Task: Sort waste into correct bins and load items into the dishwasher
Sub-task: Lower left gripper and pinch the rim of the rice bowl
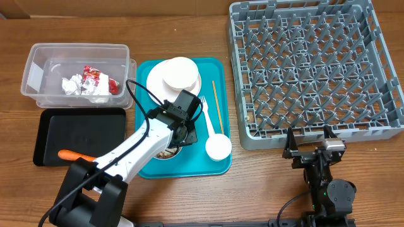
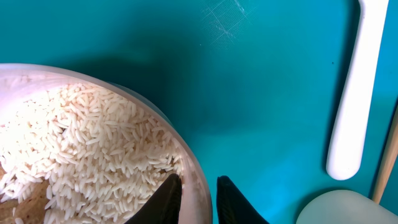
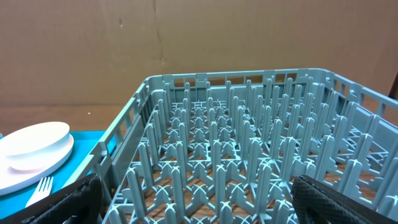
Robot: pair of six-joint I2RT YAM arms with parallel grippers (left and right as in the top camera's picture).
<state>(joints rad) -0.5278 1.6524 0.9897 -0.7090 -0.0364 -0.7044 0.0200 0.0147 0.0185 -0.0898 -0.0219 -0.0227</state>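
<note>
My left gripper (image 1: 180, 129) (image 2: 199, 180) is closing on the rim of a white bowl (image 1: 165, 152) (image 2: 143, 102), one finger inside and one outside. The bowl holds beige rice (image 2: 81, 143) and sits on the teal tray (image 1: 189, 165). Also on the tray are a white plate (image 1: 154, 85) (image 3: 31, 149) with an upright bowl (image 1: 180, 72) on it, a fork (image 1: 205, 113) (image 2: 354, 93), chopsticks (image 1: 216, 104) and a small cup (image 1: 218, 147) (image 2: 336, 208). My right gripper (image 1: 309, 140) (image 3: 199, 205) is open and empty at the front edge of the grey dish rack (image 1: 315, 63) (image 3: 249, 155).
The clear tub (image 1: 38, 63) at the back left holds the crumpled napkin (image 1: 72, 84) and the red wrapper (image 1: 98, 79). The black tray (image 1: 82, 132) in front of it holds the orange carrot (image 1: 76, 154). Bare wooden table shows around the trays.
</note>
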